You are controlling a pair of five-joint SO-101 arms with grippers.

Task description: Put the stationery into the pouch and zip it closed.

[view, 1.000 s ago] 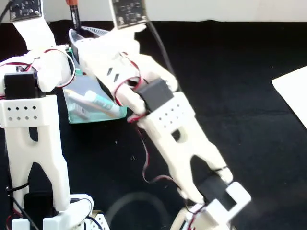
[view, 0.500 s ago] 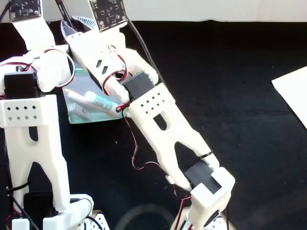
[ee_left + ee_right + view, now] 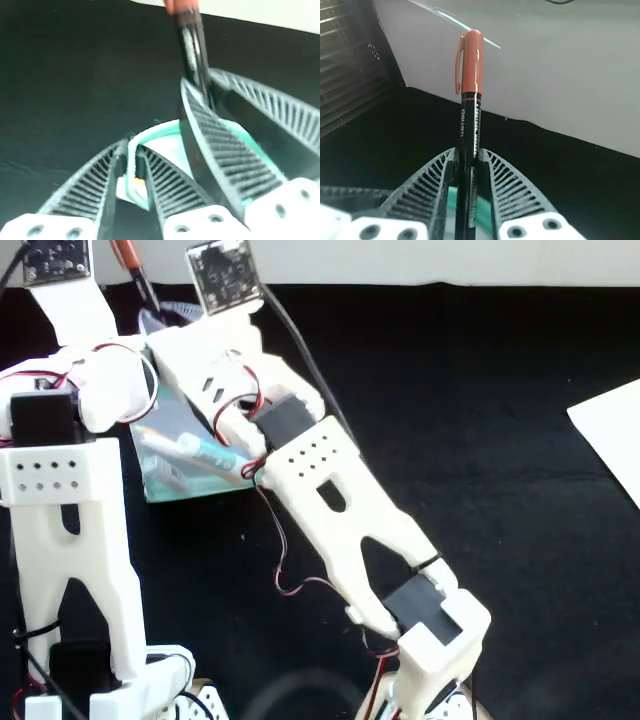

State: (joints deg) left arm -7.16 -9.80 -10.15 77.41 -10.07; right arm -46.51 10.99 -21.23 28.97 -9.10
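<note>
A clear pouch point(image 3: 185, 455) with a teal zip edge lies on the black table at the far left, with a white and teal tube point(image 3: 205, 452) inside it. In the left wrist view, my left gripper point(image 3: 131, 150) is shut on the pouch's teal rim point(image 3: 150, 134). My right gripper point(image 3: 468, 160) is shut on a black pen with a red cap point(image 3: 470, 100), which stands upright between the fingers. In the high view this pen point(image 3: 133, 270) rises above the pouch's far end, with the right gripper point(image 3: 170, 318) just beneath it. From the left wrist the pen point(image 3: 192, 55) shows close beside the rim.
A white sheet point(image 3: 610, 430) lies at the right edge of the black table point(image 3: 480, 390). The right arm's white links point(image 3: 330, 500) stretch diagonally across the middle. A pale wall point(image 3: 560, 60) runs behind the table's far edge.
The right arm has swung left and farther back with the pen, which now stands over the pouch's far end and leans a little. The left arm has kept still.
</note>
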